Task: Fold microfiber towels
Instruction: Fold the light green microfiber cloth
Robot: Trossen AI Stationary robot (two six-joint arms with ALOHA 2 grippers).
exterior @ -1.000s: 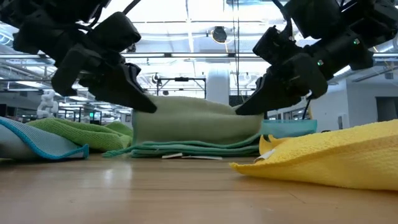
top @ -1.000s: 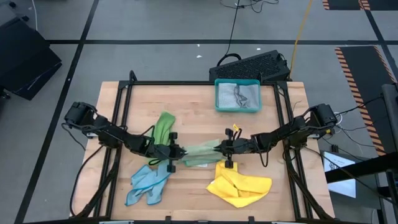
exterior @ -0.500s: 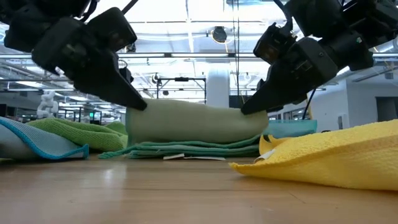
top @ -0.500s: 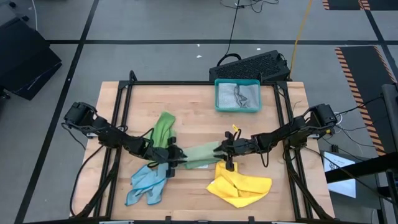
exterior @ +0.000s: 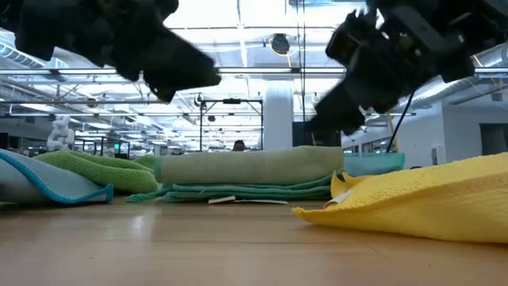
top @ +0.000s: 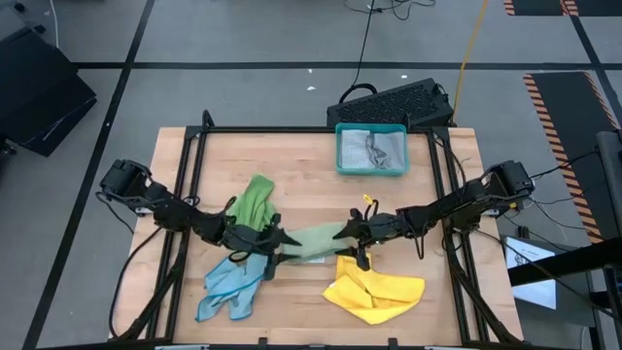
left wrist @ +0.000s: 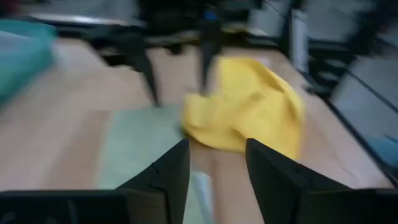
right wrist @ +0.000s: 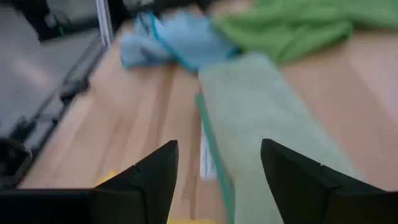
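Observation:
A pale green towel (top: 311, 240) lies folded in a flat strip on the table's middle, its layers stacked (exterior: 250, 168). My left gripper (top: 281, 245) hovers open just above the strip's left end (exterior: 198, 75). My right gripper (top: 343, 232) hovers open above its right end (exterior: 325, 119). In both wrist views nothing is between the fingers (left wrist: 214, 152) (right wrist: 217, 155). A bright green towel (top: 255, 199) lies crumpled behind the left end, a light blue towel (top: 230, 287) at the near left, and a yellow towel (top: 374, 292) at the near right.
A teal tray (top: 339, 148) holding a grey cloth stands at the table's far edge, right of the middle. A dark case with a handle lies beyond it. The yellow towel (exterior: 413, 202) rises close to the right of the folded strip.
Both grippers have opened, let go of the pale green towel's two ends and risen clear of it, tipping up. The towel's raised upper layer has sunk and now lies flat on the layers below.

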